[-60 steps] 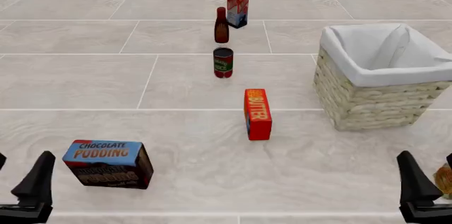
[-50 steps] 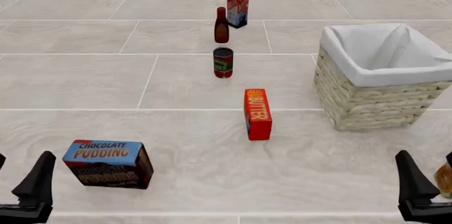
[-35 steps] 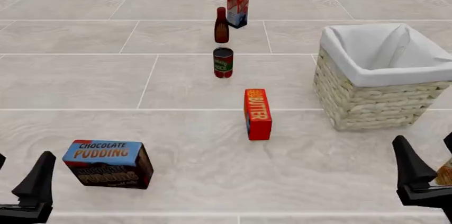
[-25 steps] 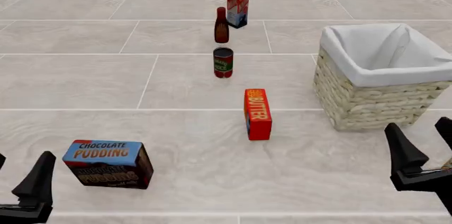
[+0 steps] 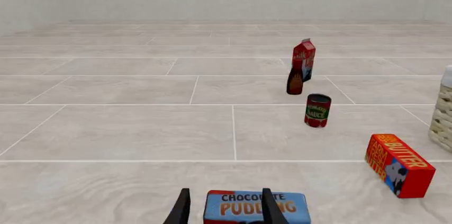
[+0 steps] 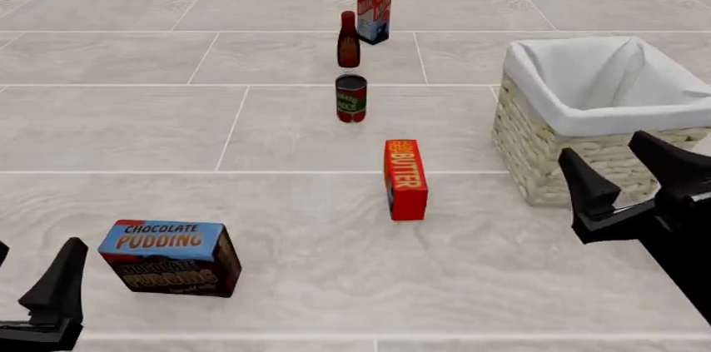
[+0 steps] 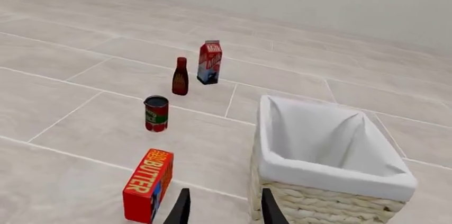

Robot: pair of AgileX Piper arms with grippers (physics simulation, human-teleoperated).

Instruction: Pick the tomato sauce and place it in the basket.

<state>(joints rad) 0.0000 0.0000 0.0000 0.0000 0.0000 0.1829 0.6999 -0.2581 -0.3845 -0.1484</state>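
The tomato sauce (image 6: pixel 351 97) can stands upright on the tiled table (image 6: pixel 133 119), mid-field, free of both grippers. Just behind it: a slim brown-red bottle (image 6: pixel 348 41), then a milk carton (image 6: pixel 375 8), all three roughly in one line running away from the arms. Nearer the arms, slightly right of the can: a red butter box (image 6: pixel 405 179), on edge. The basket (image 6: pixel 600 119) sits at far right, well apart from the can; its white lining shows no contents. R gripper (image 6: pixel 628 177) is raised in front of the basket's near wall, fingers spread wide, holding nothing; in the R wrist view the finger tips (image 7: pixel 182 209) frame the gap btwn butter box and basket. L gripper (image 6: pixel 33 277) sits low at the near-left edge, jaws apart per the L wrist view, empty; a chocolate pudding box (image 6: pixel 170 256) lies just beside it, directly ahead of its fingers (image 5: pixel 181 211).
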